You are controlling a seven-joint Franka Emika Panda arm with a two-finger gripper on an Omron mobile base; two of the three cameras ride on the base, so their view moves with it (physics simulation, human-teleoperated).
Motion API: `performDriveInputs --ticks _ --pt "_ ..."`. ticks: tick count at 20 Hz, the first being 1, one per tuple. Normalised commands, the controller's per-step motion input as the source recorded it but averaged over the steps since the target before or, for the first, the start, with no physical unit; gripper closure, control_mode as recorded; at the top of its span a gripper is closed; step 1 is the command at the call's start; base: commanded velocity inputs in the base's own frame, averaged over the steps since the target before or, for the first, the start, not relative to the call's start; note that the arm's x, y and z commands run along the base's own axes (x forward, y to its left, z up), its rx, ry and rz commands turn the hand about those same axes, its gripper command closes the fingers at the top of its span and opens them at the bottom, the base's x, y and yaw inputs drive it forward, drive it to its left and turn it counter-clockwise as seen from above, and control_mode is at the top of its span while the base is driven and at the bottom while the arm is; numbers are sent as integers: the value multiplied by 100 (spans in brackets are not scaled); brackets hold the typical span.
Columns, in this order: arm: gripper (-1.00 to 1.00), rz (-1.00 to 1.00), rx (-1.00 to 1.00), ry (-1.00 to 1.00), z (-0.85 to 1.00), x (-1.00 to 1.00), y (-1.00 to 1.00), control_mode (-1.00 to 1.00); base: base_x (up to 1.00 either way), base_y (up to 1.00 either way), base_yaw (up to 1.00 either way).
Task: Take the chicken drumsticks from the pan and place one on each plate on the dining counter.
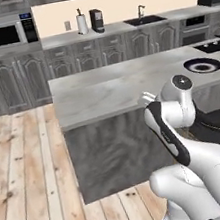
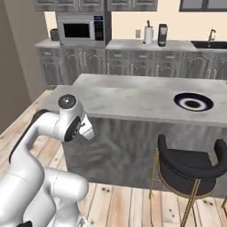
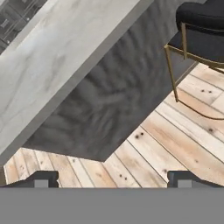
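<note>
Now gripper (image 3: pixel 112 178) wide apart, nothing betw. tips, over wood floor (image 3: pixel 175 144) by dining counter (image 3: pixel 52 65).

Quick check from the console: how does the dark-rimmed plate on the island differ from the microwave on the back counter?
The plate is round and lies flat on the marble dining counter; the microwave is a boxy unit standing upright on the back counter. The plate sits close in front of the robot, by the black stool; the microwave is far off against the wall. The plate has a white ring around a dark middle; the microwave has a dark window. Both are dark-and-light coloured.
</note>
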Motion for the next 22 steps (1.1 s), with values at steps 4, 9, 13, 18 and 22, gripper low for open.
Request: performDriveInputs --ticks 4,9,13,18,22 --pt "-100 0 0 0 0 0 0 100 0 100 -34" --pt "-100 0 0 0 0 0 0 100 0 100 -43" --pt "-100 0 0 0 0 0 0 100 1 100 -56" --pt "-100 0 0 0 0 0 0 100 9 100 -60" --pt "-100 0 0 0 0 0 0 100 19 100 -51"
